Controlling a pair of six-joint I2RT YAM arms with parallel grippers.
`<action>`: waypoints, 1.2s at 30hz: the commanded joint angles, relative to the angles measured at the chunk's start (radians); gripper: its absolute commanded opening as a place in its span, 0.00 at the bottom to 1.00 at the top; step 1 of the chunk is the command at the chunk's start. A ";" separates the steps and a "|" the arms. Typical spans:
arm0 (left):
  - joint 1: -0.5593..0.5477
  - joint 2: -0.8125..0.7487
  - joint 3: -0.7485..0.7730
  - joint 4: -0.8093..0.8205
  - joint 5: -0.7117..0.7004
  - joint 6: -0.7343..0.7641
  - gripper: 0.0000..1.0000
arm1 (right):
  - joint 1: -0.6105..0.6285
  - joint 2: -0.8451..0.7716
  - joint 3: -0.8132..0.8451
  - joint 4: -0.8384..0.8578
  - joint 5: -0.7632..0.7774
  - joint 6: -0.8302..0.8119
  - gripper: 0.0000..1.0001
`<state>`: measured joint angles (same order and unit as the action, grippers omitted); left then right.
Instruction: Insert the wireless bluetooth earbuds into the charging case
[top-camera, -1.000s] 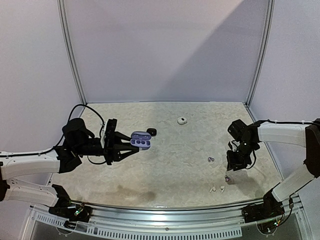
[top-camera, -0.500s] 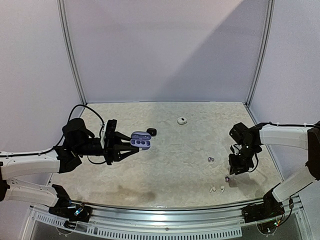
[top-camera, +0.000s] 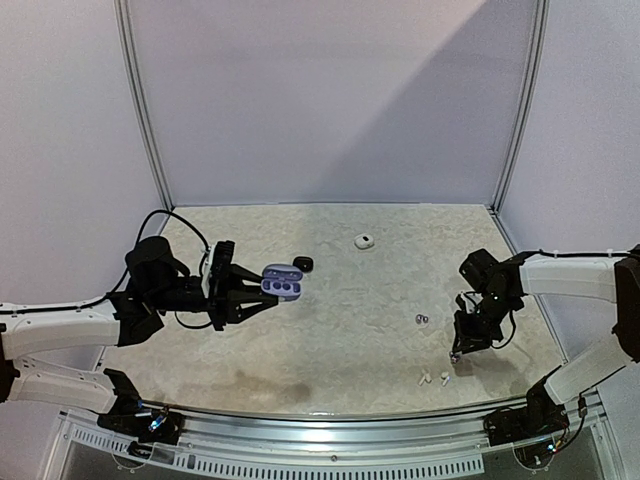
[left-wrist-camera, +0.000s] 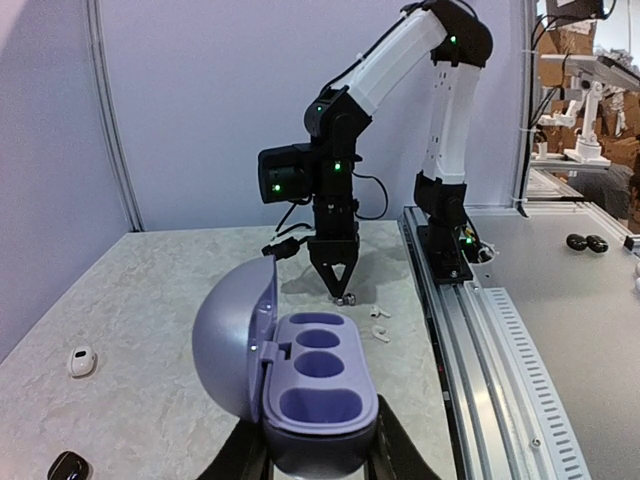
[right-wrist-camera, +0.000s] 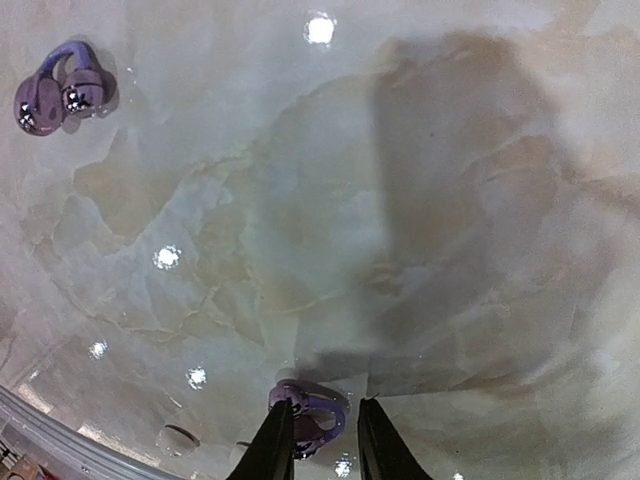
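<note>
**Case held open on the left, right fingers straddling a purplish earbud near the right edge**

Over the left side of the bench (top-camera: 340, 335), the left gripper (top-camera: 266, 291) is pinched on the base of the purple charging case (top-camera: 281, 282), carrying it clear of the surface. The lid is swung open to one side, and the left wrist view shows four hollows in the case body, all empty.

Just beyond the case, toward the back edge, a small black rounded object (top-camera: 303, 264) lies on the bench. Further right, near the middle of the back edge, lies a small white rounded object (top-camera: 365, 241). Neither is clear enough to say what it is.

Right of centre, one purplish earbud (top-camera: 421, 319) lies alone on the surface. Nearer the front edge sits the white stemmed pair (top-camera: 433, 379), the two lying just beside each other.

Between these and the right edge, the right gripper (top-camera: 457, 352) points straight down at the bench. Its fingers are parted by only a narrow gap. The right wrist view shows the second purplish earbud (right-wrist-camera: 308, 415) between the tips, against one finger, with a sliver of bench showing beside the other. The earbud rests on the surface.
</note>
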<state>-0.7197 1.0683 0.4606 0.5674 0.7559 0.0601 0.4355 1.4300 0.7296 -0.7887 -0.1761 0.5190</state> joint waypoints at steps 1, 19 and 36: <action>0.003 0.010 0.014 -0.014 0.010 0.023 0.00 | -0.007 0.012 -0.021 0.030 -0.016 -0.001 0.23; 0.003 -0.008 -0.002 -0.017 0.010 0.044 0.00 | -0.007 -0.027 0.005 -0.014 0.068 0.071 0.20; 0.003 0.001 0.016 -0.041 0.022 0.065 0.00 | 0.017 0.024 -0.039 0.054 -0.043 0.071 0.21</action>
<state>-0.7197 1.0664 0.4606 0.5362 0.7631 0.1078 0.4374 1.4540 0.7132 -0.7471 -0.1890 0.5758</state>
